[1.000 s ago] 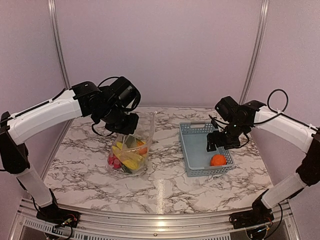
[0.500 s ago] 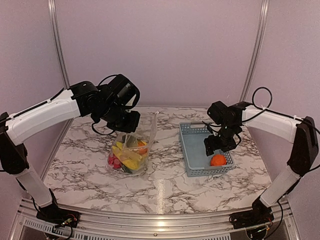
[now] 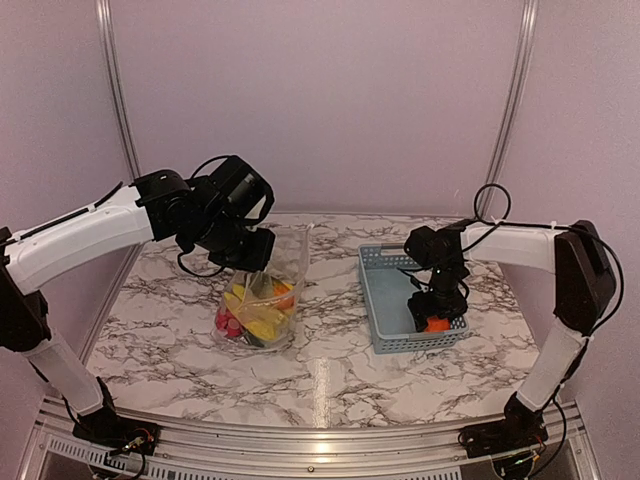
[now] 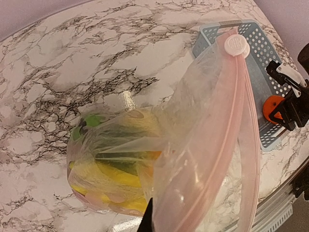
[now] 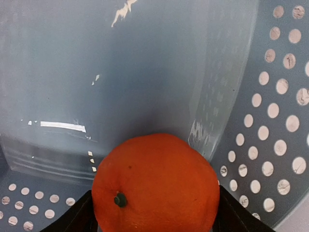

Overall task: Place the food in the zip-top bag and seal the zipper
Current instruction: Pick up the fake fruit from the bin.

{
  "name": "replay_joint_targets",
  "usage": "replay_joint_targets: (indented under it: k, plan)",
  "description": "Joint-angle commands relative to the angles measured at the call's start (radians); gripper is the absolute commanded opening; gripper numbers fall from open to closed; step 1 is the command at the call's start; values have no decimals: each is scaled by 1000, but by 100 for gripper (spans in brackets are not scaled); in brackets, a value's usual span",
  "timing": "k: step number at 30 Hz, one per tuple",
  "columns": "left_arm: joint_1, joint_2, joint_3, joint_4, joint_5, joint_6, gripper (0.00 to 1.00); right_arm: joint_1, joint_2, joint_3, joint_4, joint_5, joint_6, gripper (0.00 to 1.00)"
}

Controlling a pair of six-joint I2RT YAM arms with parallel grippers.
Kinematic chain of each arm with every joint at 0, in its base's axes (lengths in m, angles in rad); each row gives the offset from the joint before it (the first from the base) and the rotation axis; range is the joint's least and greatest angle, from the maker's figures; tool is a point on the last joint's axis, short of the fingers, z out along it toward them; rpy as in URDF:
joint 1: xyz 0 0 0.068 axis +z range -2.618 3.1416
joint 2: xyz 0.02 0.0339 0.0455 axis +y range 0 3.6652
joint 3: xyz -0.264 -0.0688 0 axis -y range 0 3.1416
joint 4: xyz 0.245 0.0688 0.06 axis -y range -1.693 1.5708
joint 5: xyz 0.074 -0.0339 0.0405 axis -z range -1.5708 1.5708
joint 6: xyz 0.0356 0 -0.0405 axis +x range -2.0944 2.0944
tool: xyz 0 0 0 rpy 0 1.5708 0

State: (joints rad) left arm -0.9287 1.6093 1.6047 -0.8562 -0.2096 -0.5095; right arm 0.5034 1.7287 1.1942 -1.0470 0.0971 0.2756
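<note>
The clear zip-top bag (image 3: 268, 296) stands on the marble table, its mouth edge lifted by my left gripper (image 3: 256, 263), which is shut on it. In the left wrist view the gripper (image 4: 147, 220) shows only one dark fingertip against the plastic. The pinkish zipper (image 4: 227, 125) runs up to a round slider (image 4: 236, 45), and the mouth hangs open. Yellow, green and red-pink food (image 3: 254, 314) lies inside the bag (image 4: 145, 159). An orange (image 3: 434, 324) sits in the basket's near right corner. My right gripper (image 3: 432, 312) is lowered over it, open, its fingers (image 5: 77, 215) close on either side of the orange (image 5: 154, 188).
The grey-blue slotted basket (image 3: 385, 300) stands right of the bag, its perforated walls (image 5: 270, 96) close around my right gripper. The basket (image 4: 263, 82) lies just beyond the bag's slider. Pale walls and metal posts enclose the table.
My right arm has dropped into the basket and its fingers have narrowed around the orange. The left arm has stayed in place, still holding the bag's mouth.
</note>
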Motion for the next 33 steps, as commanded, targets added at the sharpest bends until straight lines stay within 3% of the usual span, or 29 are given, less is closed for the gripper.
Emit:
replay_joint_targets:
  k: [1, 4, 13, 17, 23, 33]
  plan:
    - [4, -29, -9, 17, 10, -7, 0, -10, 15, 67, 31, -52, -12, 70]
    - [3, -21, -3, 28, 17, -8, 0, -10, 22, 137, 7, -56, -22, 63]
    - [6, 33, 46, 33, 58, 8, 0, -10, -28, 442, -118, -63, -9, 61]
    - [8, 48, 64, 33, 76, 10, 0, -1, -79, 542, -85, -189, -24, 60]
    - [11, 60, 60, 30, 96, 21, 0, 31, -259, 374, 245, -506, 75, 59]
    - [16, 55, 48, 25, 96, 17, 0, 189, -213, 348, 454, -603, 120, 58]
